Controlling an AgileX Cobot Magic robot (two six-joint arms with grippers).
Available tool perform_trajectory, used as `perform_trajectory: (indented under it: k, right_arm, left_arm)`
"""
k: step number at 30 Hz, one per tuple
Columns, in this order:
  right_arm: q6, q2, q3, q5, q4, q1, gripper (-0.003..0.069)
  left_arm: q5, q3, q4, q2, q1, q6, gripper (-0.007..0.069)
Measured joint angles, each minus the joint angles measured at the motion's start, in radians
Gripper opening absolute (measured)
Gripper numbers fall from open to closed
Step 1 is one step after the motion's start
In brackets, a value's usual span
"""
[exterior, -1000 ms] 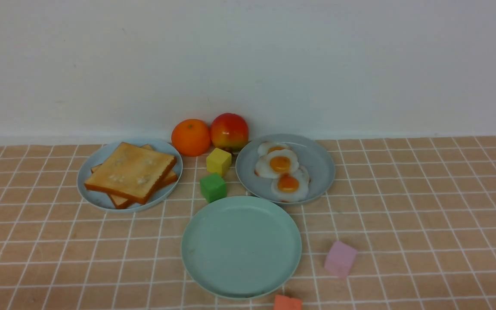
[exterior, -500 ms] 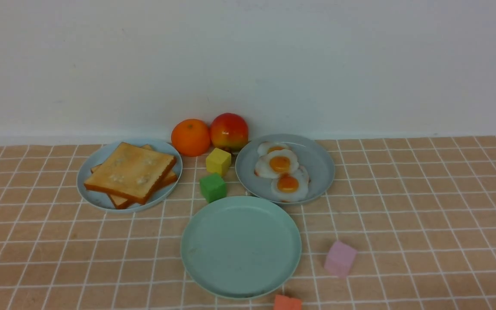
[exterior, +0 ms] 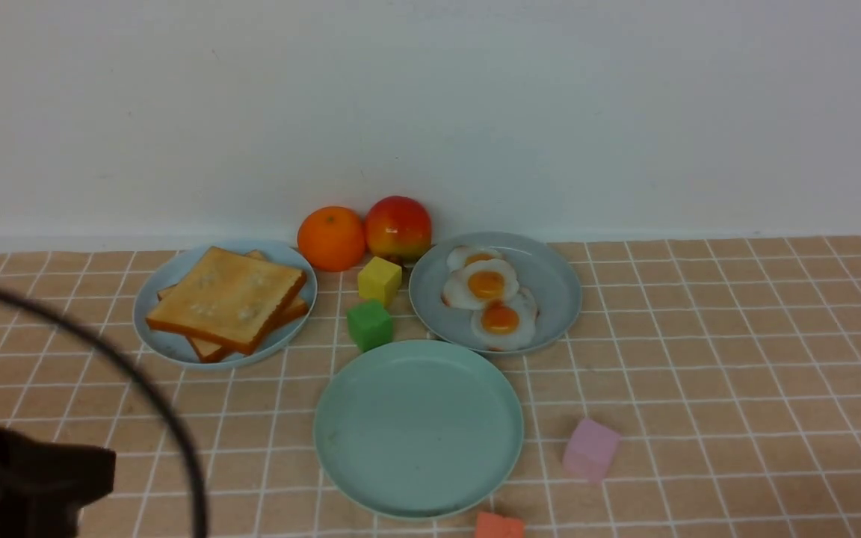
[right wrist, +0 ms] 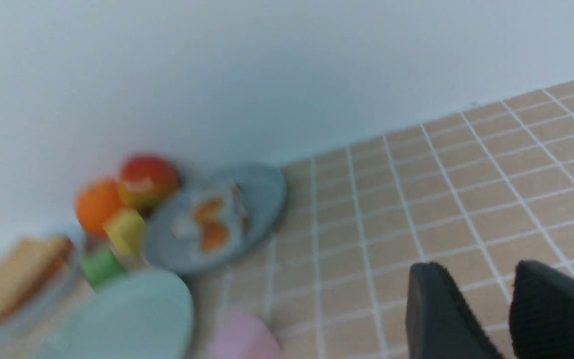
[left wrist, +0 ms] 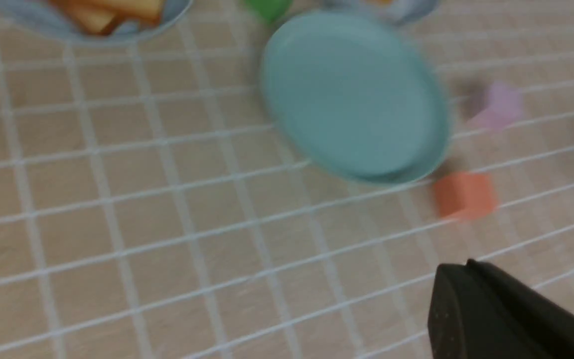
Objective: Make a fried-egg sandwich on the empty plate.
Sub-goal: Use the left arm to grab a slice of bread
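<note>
The empty mint-green plate lies front and centre. Behind it to the left, a stack of toast slices rests on a pale blue plate. Behind it to the right, three fried eggs lie on a grey-blue plate. My left gripper is shut and empty above bare tiles, near the mint plate. The left arm shows dark at the front left corner. My right gripper is open and empty over tiles right of the plates, out of the front view.
An orange and an apple stand at the wall. A yellow cube and a green cube sit between the back plates. A pink cube and an orange-red cube lie by the mint plate. A black cable arcs over the left side.
My left arm has come up into the front view from the bottom left corner, with its cable. Its jaws have closed. Nothing on the table has moved.
</note>
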Motion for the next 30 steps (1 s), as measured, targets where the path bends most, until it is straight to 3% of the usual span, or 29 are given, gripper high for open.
perform_trajectory:
  k: [4,7,8,9,10,13,14,18,22,25,27,28,30]
  right_arm:
    - [0.063,0.000,0.000,-0.053,0.120,0.000,0.0239]
    - [0.070,0.003,-0.035,0.018,0.145,0.000,0.0239]
    - [0.060,0.034,-0.105,0.152,0.139,0.000,0.0239]
    - [0.056,0.040,-0.116,0.169,0.139,0.000,0.0239]
    - [0.005,0.103,-0.221,0.316,0.113,0.000,0.0239]
    - [-0.086,0.224,-0.389,0.525,0.068,0.000,0.0239]
    - [-0.164,0.334,-0.527,0.685,0.039,0.000,0.0239]
    - [-0.230,0.533,-0.757,0.909,0.000,0.018,0.0239]
    - [-0.238,0.633,-0.855,0.968,-0.004,0.058,0.0239]
    - [-0.240,0.648,-0.865,0.971,-0.001,0.070,0.0239]
    - [-0.240,0.651,-0.867,0.989,0.000,0.073,0.0239]
    - [-0.240,0.651,-0.867,0.989,0.000,0.073,0.0239]
    - [-0.241,0.650,-0.867,1.012,0.000,0.073,0.0239]
  left_arm:
    - [-0.032,-0.031,0.051,0.171,0.000,0.019,-0.0013]
    - [-0.072,-0.035,0.063,0.262,0.000,0.049,-0.0013]
    - [-0.092,-0.045,0.067,0.333,-0.007,0.063,-0.0013]
    - [-0.098,-0.047,0.069,0.341,-0.010,0.064,-0.0013]
    - [-0.118,-0.076,0.091,0.410,-0.028,0.066,-0.0013]
    - [-0.163,-0.125,0.134,0.498,-0.056,0.056,-0.0013]
    - [-0.203,-0.187,0.165,0.570,-0.067,0.025,-0.0013]
    - [-0.219,-0.359,0.280,0.762,-0.069,-0.051,-0.0013]
    - [-0.215,-0.529,0.396,0.937,-0.066,-0.098,-0.0004]
    - [-0.215,-0.613,0.445,1.025,-0.056,-0.104,0.0043]
    - [-0.215,-0.691,0.479,1.115,-0.038,-0.105,0.0144]
    - [-0.215,-0.702,0.481,1.121,-0.036,-0.105,0.0153]
    - [-0.214,-0.757,0.494,1.187,-0.025,-0.105,0.0270]
